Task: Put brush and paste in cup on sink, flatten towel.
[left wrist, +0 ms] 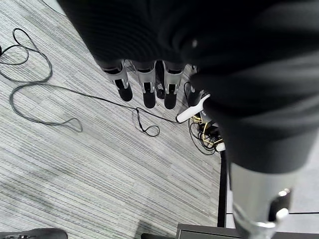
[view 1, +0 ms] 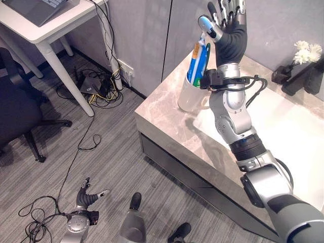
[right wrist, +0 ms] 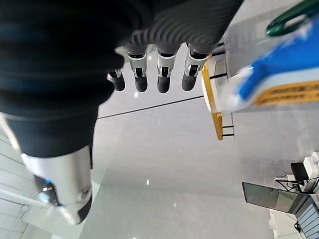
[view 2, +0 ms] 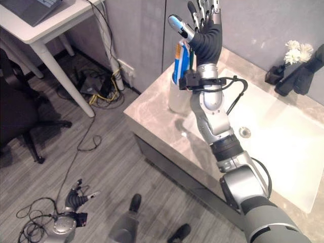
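A white cup (view 1: 191, 95) stands on the marble counter (view 1: 162, 114) at the left rim of the white sink (view 1: 288, 131). A blue and orange paste tube (view 1: 198, 63) and a green brush (view 1: 206, 53) stand upright in it. My right hand (view 1: 229, 23) is raised just above and behind the cup, open, fingers straight and holding nothing. From the right wrist view the paste tube (right wrist: 279, 69) shows beside the straight fingers (right wrist: 164, 74). Down by the floor hangs my left hand (view 1: 87, 196), open and idle, its fingers (left wrist: 144, 87) spread over the carpet.
A black faucet (view 1: 301, 76) and white flowers (view 1: 307, 51) stand at the back of the sink. A white desk (view 1: 43, 30), a black office chair (view 1: 15, 109) and a tangle of cables (view 1: 96, 83) occupy the grey carpet to the left.
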